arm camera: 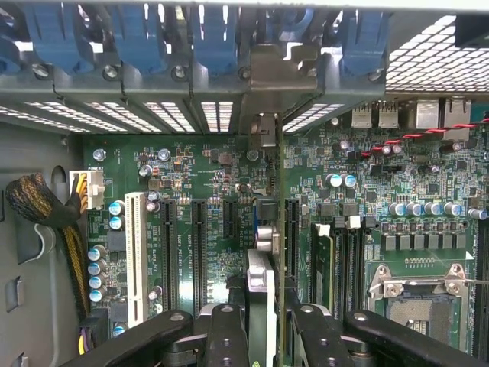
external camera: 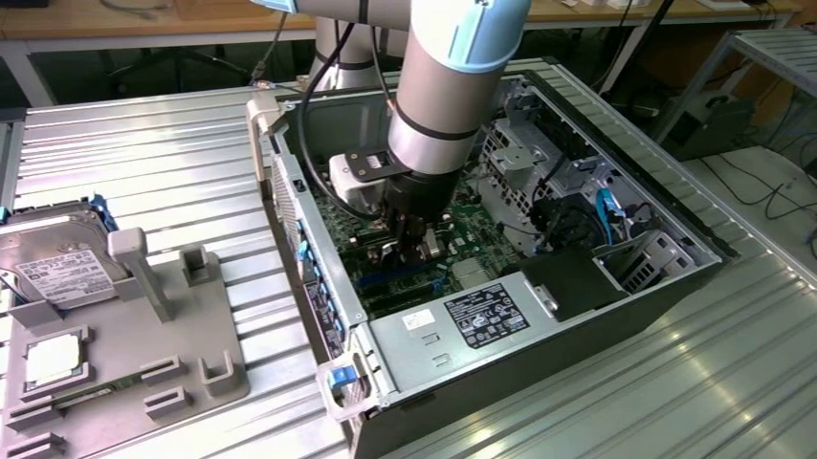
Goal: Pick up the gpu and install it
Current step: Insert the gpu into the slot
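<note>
My gripper [external camera: 416,247] reaches down inside the open computer case [external camera: 320,287], just above the green motherboard [external camera: 479,234]. It is shut on the gpu [arm camera: 262,294], which stands edge-on between the two black fingers [arm camera: 228,336] as a thin dark and green slab. The card runs along a black expansion slot [arm camera: 291,237] in the middle of the board. Its silver end bracket [arm camera: 267,76] sits against the rear slot opening of the case, among the blue latches [arm camera: 214,38]. How deep the card sits in the slot is hidden.
A grey fixture [external camera: 153,373] at the exterior view's left carries a silver hard drive [external camera: 57,263] and a processor [external camera: 54,359]. In the case are a power supply [external camera: 492,316], a white slot [arm camera: 136,245], a memory stick [arm camera: 325,260], the processor socket [arm camera: 416,298] and a braided cable bundle [arm camera: 38,202].
</note>
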### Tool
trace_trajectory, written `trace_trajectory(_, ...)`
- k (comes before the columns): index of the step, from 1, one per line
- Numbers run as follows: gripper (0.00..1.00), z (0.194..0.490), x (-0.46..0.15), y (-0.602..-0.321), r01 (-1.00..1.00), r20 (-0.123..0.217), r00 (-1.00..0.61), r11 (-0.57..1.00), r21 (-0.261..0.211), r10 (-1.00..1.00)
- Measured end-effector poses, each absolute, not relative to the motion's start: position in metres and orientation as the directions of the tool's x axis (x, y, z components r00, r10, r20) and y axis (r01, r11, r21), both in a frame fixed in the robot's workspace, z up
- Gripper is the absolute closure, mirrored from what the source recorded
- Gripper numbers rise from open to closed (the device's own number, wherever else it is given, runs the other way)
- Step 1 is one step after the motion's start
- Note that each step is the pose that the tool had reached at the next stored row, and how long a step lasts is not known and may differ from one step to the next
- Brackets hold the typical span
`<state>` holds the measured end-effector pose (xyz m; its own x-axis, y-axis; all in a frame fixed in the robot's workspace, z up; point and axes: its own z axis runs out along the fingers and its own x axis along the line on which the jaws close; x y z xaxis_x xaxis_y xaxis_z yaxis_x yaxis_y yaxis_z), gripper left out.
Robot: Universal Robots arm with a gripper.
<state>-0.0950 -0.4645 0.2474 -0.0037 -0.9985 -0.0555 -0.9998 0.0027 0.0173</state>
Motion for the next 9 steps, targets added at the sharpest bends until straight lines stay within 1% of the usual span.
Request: trace_trajectory(9,0.72,0.2471,-0.0922,-0.4645,-1.0,-0.056,0.005,-0.006,0.017,-0.998)
